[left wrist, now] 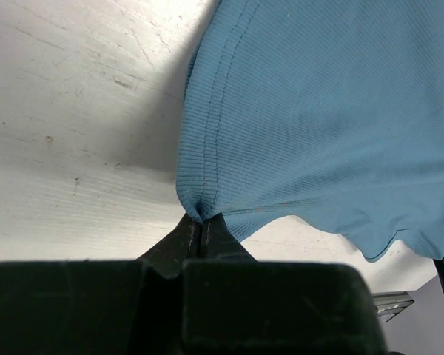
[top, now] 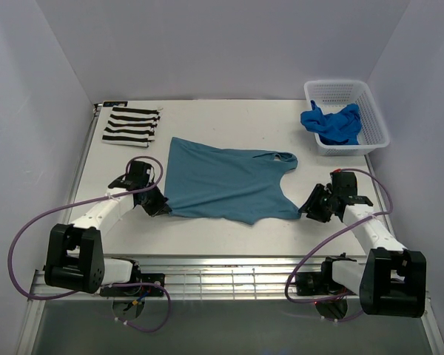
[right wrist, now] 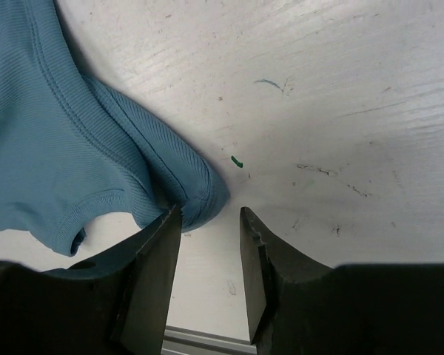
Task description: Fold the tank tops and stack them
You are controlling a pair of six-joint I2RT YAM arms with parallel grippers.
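On the table (top: 229, 118), left gripper (left wrist: 200, 224) pinches teal tank top (top: 222, 181); right gripper (right wrist: 209, 216) spread

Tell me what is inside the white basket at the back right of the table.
A bright blue tank top lies crumpled inside the basket. Part of the floor shows bare; anything beneath the cloth is covered.

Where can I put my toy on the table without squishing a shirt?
Bare table lies behind the teal top, between the striped top and the basket, and along the table's near edge. Crowded by the left tool and right tool.
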